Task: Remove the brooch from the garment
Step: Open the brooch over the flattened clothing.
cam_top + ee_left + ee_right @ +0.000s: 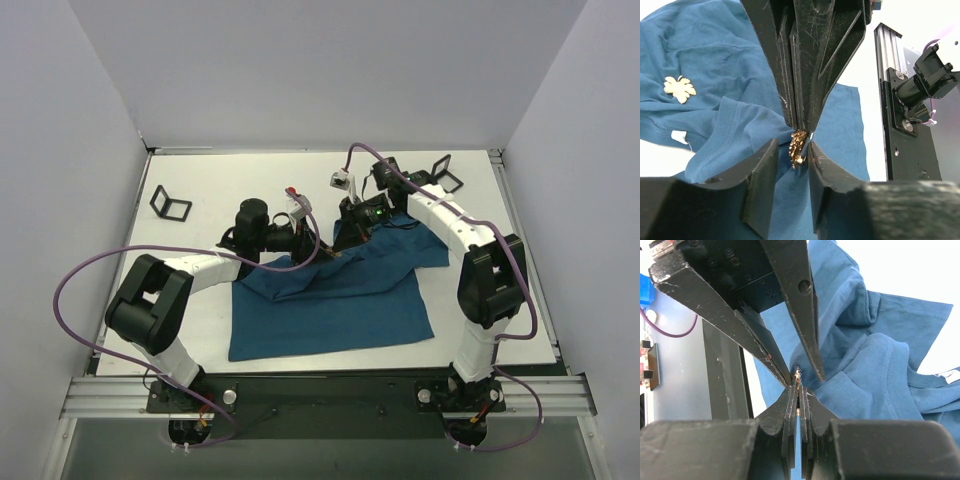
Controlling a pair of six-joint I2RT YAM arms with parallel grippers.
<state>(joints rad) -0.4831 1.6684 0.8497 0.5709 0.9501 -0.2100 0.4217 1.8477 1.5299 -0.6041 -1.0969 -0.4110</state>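
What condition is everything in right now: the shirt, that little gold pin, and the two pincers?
T-shirt: rumpled, one fold pulled up into a peak.
Brooch: at that peak, not yet away from the cloth.
Right pincer: shut on the brooch's top.
Left pincer: jaws apart, one on either side of the brooch, not clamped.

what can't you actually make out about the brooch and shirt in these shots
- top view: tiny gold flower-like brooch too small, crowded by left gripper and right gripper
- left wrist view: its pin, hidden behind the ornament and the right gripper's tips
- right wrist view: brooch only a glint inside the right gripper; dark teal cotton T-shirt cut off by the edges
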